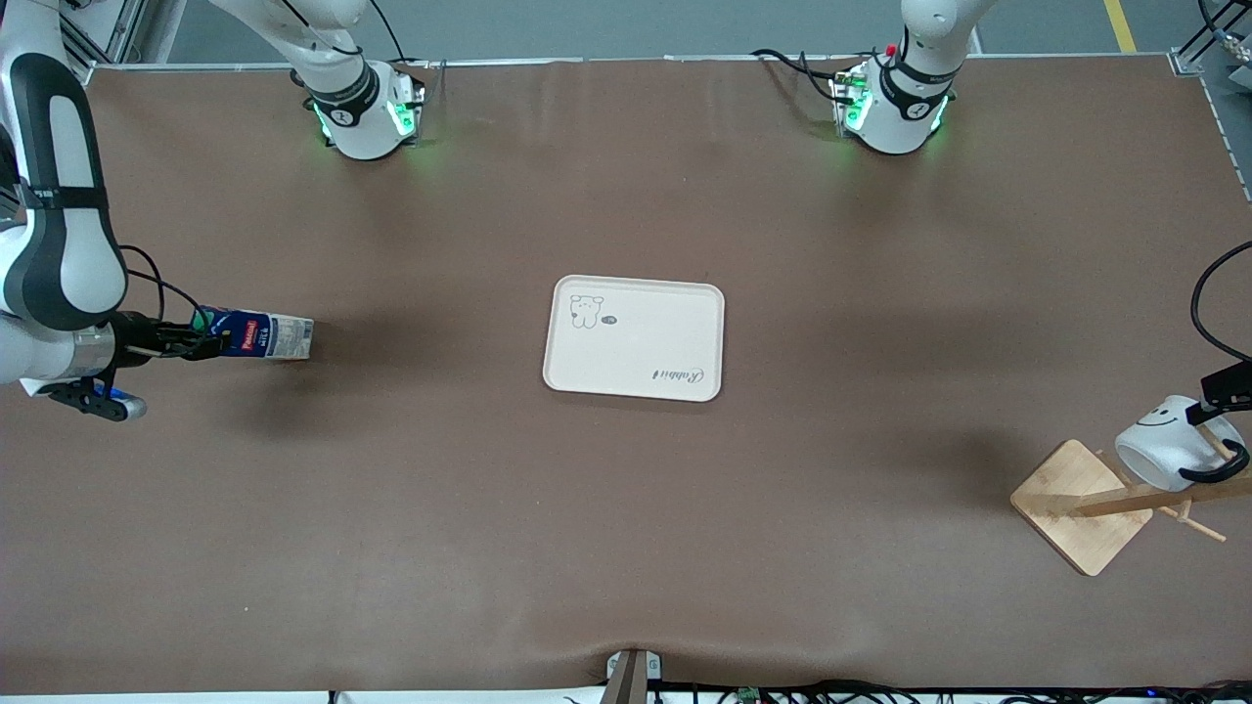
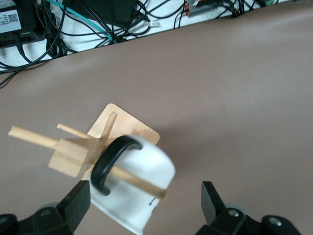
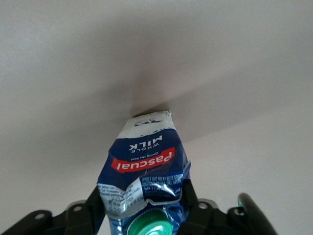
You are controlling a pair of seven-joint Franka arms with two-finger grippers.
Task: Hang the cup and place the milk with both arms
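My left end effector, released, straddles the cup threaded on the rack peg; withdraw straight. Right end effector is opening around the milk; let go of it on the table.

Right claw is opening, left claw spread wide.

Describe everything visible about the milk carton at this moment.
The small dark blue gable-top milk carton has a green round cap, a red label patch and a white lower part, and looks like creased coated card. It stands upright on the brown table, at the right arm's end. The right gripper is opening around its top.
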